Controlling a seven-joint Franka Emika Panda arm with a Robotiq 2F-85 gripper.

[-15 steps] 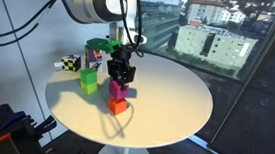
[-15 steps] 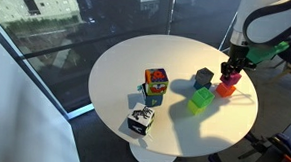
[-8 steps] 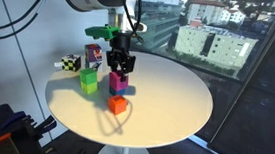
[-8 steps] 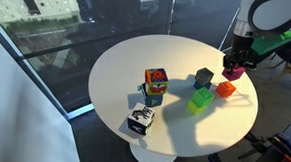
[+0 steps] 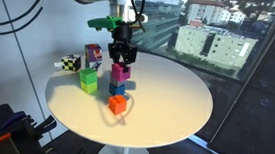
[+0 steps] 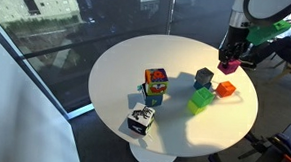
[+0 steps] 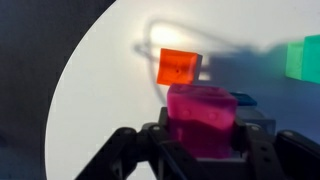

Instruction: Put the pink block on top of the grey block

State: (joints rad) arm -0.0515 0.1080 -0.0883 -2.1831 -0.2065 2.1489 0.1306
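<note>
Misalignment is the main risk from here. The hand [image 5: 122, 66] pinches the small magenta-pink cube [image 5: 121, 74] between its fingers, lifted clear of the round white tabletop [image 5: 176, 100]. The small dark grey cube [image 6: 203, 78] sits on a blue cube nearby, with an orange-red cube [image 6: 225, 89] close to it. An off-centre release would likely tip the pink cube off, and a low approach could shove the grey one aside.

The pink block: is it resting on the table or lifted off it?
Lifted: the gripper holds the pink block in the air above the table, not touching it.
</note>
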